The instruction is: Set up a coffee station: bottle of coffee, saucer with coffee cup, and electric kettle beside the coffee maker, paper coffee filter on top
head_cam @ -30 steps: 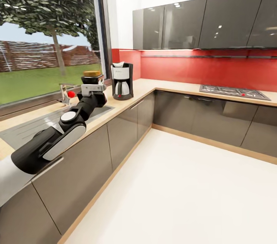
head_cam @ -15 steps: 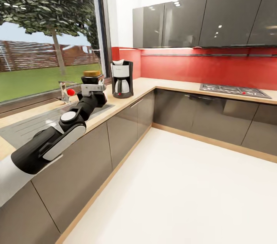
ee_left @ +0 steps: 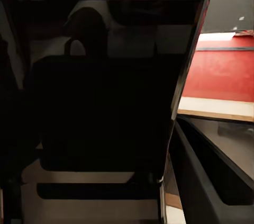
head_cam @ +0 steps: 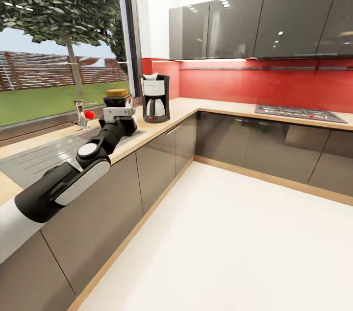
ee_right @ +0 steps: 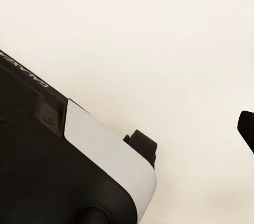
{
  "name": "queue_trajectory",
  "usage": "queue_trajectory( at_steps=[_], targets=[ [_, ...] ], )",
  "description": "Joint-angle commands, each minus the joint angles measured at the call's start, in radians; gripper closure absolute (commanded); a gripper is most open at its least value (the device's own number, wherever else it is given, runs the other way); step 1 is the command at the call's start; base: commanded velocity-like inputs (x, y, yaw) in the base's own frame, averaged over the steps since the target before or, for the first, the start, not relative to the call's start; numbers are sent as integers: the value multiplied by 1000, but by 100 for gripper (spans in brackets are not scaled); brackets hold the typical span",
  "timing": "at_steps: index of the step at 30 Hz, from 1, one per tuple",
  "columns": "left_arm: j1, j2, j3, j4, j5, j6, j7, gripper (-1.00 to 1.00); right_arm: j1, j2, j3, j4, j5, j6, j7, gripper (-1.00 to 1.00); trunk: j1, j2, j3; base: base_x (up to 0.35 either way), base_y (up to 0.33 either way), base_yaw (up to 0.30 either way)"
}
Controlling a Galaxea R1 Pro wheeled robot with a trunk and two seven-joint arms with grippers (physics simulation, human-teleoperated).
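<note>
**Jar in hand, on the way to the coffee maker**

On the left in the head view, the left arm reaches out over the sink [head_cam: 44, 156]; the left gripper [head_cam: 117, 105] pinches a dark jar with a tan lid, which I take to be the bottle of coffee [head_cam: 117, 97], held above the sink's far end; in the left wrist view the dark bulk of the jar sits right between the fingers. Just behind the gripper stands one tap [head_cam: 81, 114] with a red knob. Beyond the gripper and to its right, well apart from it, one coffee maker [head_cam: 155, 98] stands on the countertop [head_cam: 206, 105], with what looks like a white paper filter [head_cam: 151, 77] already sitting in its top. Far off to the right lies one stove top [head_cam: 299, 115].

Judged from this: the coffee maker is in place, the filter seems done, the bottle is off its shelf but not yet set down beside the machine; saucer, cup and kettle are left to do.

The right wrist view looks down at pale floor past the robot's own body [ee_right: 63, 171]; whether the right gripper is spread or pressed together, I cannot tell.
</note>
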Motion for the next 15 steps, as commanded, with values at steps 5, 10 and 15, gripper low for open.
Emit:
queue_trajectory(
  at_steps=[5,10,15],
  targets=[
    [-2,1,-4,-1,1,4,6,100,-1,0,-4,0,7,-4,4,-100,0,-1,-1,0,0,0],
    [-2,1,-4,-1,1,2,6,100,0,0,-4,0,7,-4,4,-100,0,-1,-1,0,0,0],
    [-2,1,-4,0,1,2,6,100,-1,0,-4,0,7,-4,4,-100,0,-1,-1,5,0,0]
  ],
)
